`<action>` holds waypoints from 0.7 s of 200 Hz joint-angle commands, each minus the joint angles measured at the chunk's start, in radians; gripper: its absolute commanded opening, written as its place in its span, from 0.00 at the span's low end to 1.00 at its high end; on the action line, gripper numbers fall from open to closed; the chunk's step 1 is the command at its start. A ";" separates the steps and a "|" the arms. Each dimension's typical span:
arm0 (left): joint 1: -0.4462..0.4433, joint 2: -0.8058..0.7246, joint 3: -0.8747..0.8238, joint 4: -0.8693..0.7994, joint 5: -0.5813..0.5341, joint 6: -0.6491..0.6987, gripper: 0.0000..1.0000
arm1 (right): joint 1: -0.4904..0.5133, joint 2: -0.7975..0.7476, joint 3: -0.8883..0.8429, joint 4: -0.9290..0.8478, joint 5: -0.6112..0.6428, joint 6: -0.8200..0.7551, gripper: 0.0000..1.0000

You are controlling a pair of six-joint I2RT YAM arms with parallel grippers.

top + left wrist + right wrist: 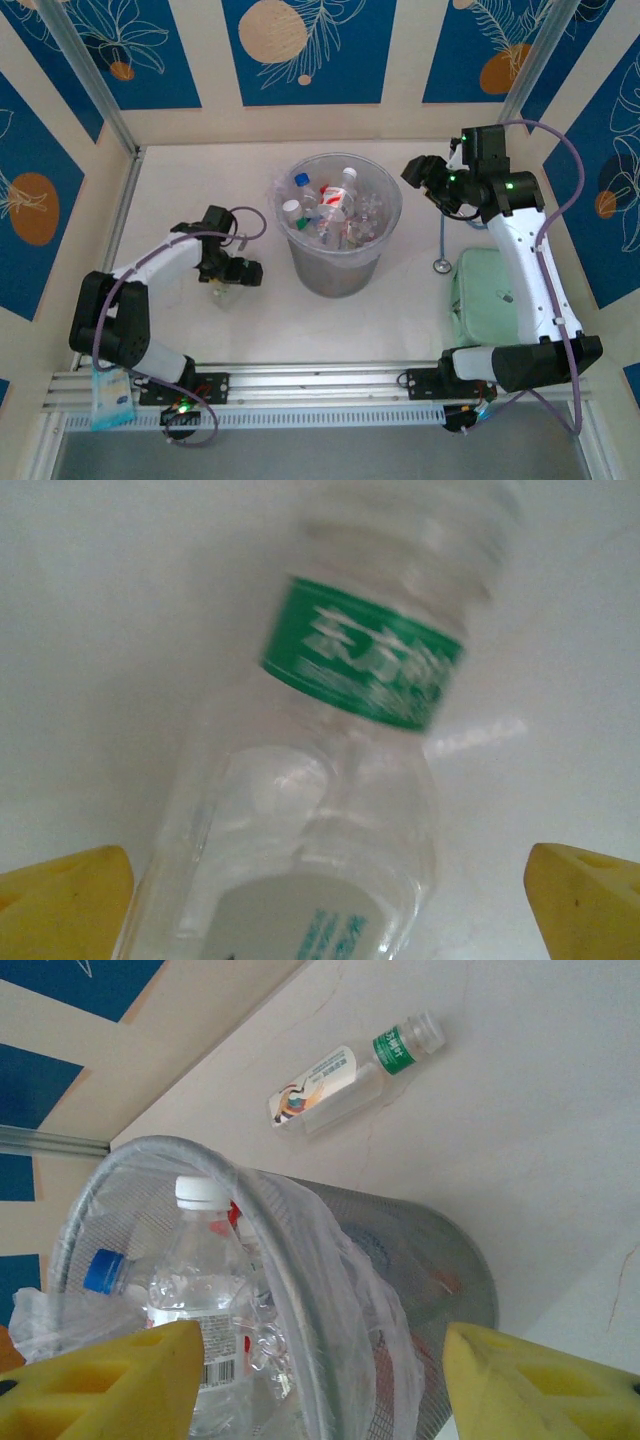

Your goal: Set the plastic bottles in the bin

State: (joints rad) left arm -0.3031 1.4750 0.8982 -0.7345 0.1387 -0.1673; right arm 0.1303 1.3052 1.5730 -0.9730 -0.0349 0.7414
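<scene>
A clear plastic bottle [355, 675] with a green band and a white label lies on the table, small in the top view [222, 293]. My left gripper [325, 910] is low over this bottle [228, 276], open. Its yellow fingertips [65, 900] stand wide on either side, apart from it. The round bin [340, 262] with its bag liner stands mid-table and holds several bottles [330, 205]. My right gripper [420, 170] hovers by the bin's right rim, open and empty [320, 1390]. Past the bin's rim [265, 1230], a green-banded bottle [350, 1075] lies on the table.
A pale green case [485, 290] sits near my right arm's base, with a thin cable and a round metal end [441, 264] beside it. A small plastic bag [108, 397] hangs at the front rail on the left. Walls close the table on three sides.
</scene>
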 commanded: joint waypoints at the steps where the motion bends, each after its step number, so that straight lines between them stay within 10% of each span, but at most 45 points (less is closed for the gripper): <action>1: -0.013 -0.053 -0.034 -0.032 0.014 -0.050 1.00 | -0.005 -0.016 -0.010 0.005 -0.031 0.006 0.66; 36: -0.017 -0.062 -0.090 -0.003 -0.046 -0.108 1.00 | -0.004 -0.014 -0.013 0.005 -0.034 0.004 0.71; 100: -0.023 -0.095 -0.086 0.043 -0.061 -0.155 0.49 | 0.000 -0.048 -0.007 0.026 -0.075 0.006 0.71; 140: -0.001 -0.164 0.032 -0.018 -0.043 -0.105 0.45 | 0.025 -0.052 -0.004 0.043 -0.154 -0.003 0.71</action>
State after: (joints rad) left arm -0.3172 1.3701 0.8291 -0.7147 0.0803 -0.3065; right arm 0.1379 1.2709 1.5627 -0.9493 -0.1047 0.7444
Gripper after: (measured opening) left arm 0.494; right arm 0.713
